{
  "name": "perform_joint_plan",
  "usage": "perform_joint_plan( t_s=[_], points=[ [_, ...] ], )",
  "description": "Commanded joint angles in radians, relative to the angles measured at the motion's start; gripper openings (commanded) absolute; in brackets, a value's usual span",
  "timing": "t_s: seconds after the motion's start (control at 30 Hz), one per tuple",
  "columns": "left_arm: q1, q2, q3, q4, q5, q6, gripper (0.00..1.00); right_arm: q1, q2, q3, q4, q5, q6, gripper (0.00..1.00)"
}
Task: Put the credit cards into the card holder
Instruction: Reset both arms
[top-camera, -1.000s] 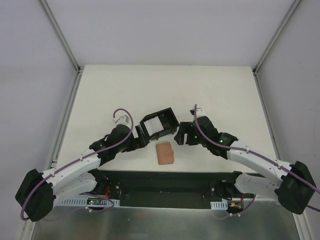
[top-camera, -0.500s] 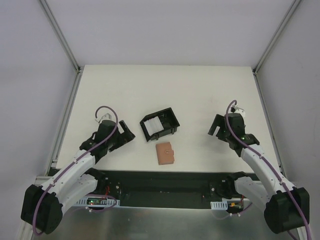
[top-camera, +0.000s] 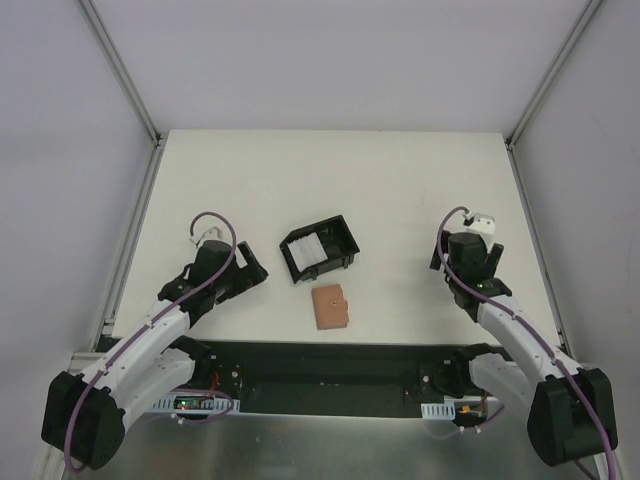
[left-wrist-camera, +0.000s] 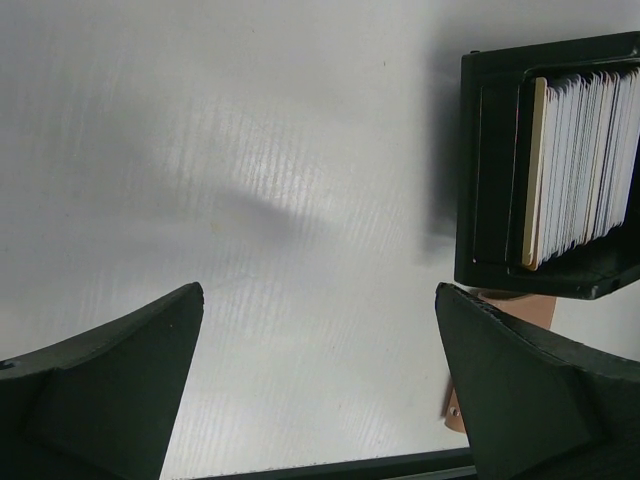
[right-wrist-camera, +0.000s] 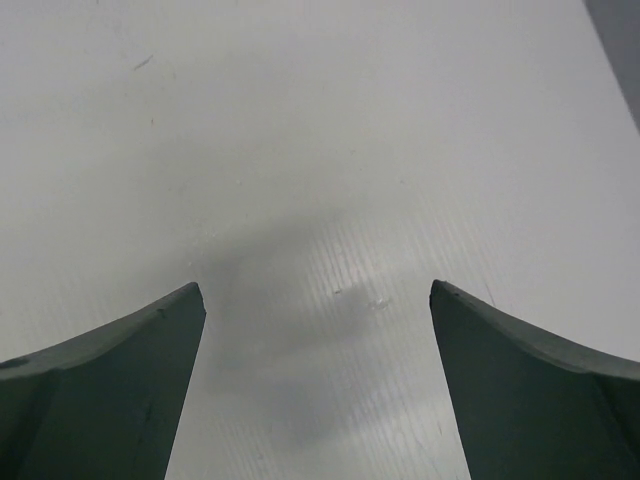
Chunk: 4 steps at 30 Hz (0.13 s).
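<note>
While the small, flat tan leather-like card holder (top-camera: 330, 307) lies closed by the middle of the white table's (top-camera: 400, 180) near edge, what look to be the thin pale credit cards (left-wrist-camera: 585, 165) stand stacked in a black open box (top-camera: 342, 240) just beyond it. The left gripper (top-camera: 256, 271) and right gripper (top-camera: 468, 258) hover wide open, empty, on either side. Best practice, arguably: one pins the holder while the other lifts a single card.

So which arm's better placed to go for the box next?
Left. The left gripper, open, is nearer the box, with box and wallet already in its wrist view; the right gripper sees only table.
</note>
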Motion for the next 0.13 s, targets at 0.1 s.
perform_joint_plan(
  t_s=[0.1],
  points=[
    [0.005, -0.050, 0.024, -0.004, -0.095, 0.018, 0.99, -0.027, 0.086, -0.130, 0.443, 0.098, -0.192, 0.96]
  ],
)
